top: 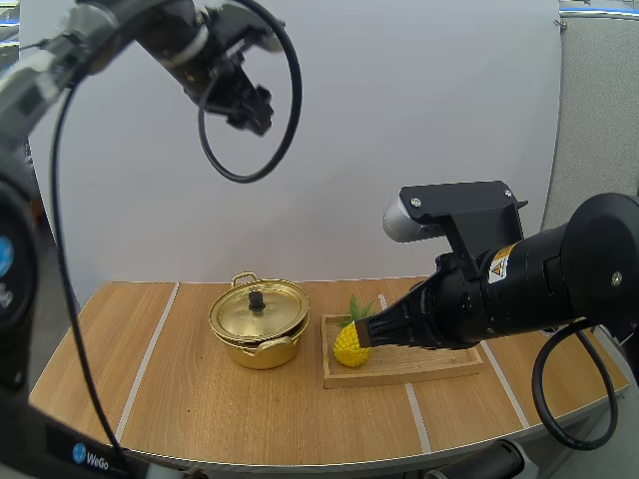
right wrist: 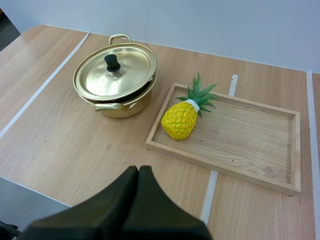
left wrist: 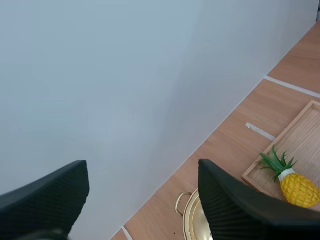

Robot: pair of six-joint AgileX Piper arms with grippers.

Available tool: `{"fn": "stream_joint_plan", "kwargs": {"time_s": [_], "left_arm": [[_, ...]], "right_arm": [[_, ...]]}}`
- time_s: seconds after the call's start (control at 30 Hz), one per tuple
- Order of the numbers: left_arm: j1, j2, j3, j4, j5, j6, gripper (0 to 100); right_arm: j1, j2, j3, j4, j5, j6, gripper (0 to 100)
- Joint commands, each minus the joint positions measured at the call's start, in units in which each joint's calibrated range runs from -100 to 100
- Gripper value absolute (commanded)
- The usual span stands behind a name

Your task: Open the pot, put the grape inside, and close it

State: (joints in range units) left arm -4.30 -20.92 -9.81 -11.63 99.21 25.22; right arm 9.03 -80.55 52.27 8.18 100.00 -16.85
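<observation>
While it lies unheld, fruit: yellow pineapple (right wrist: 179, 120), likely light, stiff; best gripped at body.
Left gripper (left wrist: 141, 172): spread, empty.
Right gripper (right wrist: 139, 169): closed, empty.

A wooden tray (right wrist: 220, 167) lies flat on the light-wood desk (right wrist: 65, 145). It is rectangular, with a low raised rim and a grain that runs along its length. Strips of white tape (right wrist: 42, 87) cross the desk from back to front, well apart from one another. One strip passes under the tray and shows again at its far and near long sides; another runs just beside its short end without touching it. A plain white wall (top: 399, 120) stands behind the desk's far edge.
</observation>
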Motion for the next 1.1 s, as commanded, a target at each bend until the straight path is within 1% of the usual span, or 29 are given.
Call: {"fn": "stream_joint_plan", "kwargs": {"time_s": [0.0,0.13,0.4,0.53,0.73,1.07], "left_arm": [[-0.19,-7.33,-0.74,0.67,0.79,-1.15,100],[-0.19,-13.44,-0.74,1.35,0.79,-3.93,100],[-0.19,-22.58,0.28,1.35,0.79,-6.64,100],[-0.19,-27.22,5.71,1.25,0.79,-6.88,100],[-0.19,-33.44,16.64,1.25,0.79,-7.24,100],[-0.19,-42.37,27.39,1.14,0.79,-9.18,100]], "right_arm": [[-0.18,-0.76,0.03,0.11,0.00,-0.68,0],[-0.18,-0.76,0.03,0.11,0.00,-0.68,0],[-0.18,-0.76,0.03,0.11,0.00,-0.68,0],[-0.18,-0.76,0.03,0.11,0.00,-0.68,0],[-0.18,-0.76,0.03,0.11,0.00,-0.68,0],[-0.18,-0.76,0.03,0.11,0.00,-0.68,0]]}}
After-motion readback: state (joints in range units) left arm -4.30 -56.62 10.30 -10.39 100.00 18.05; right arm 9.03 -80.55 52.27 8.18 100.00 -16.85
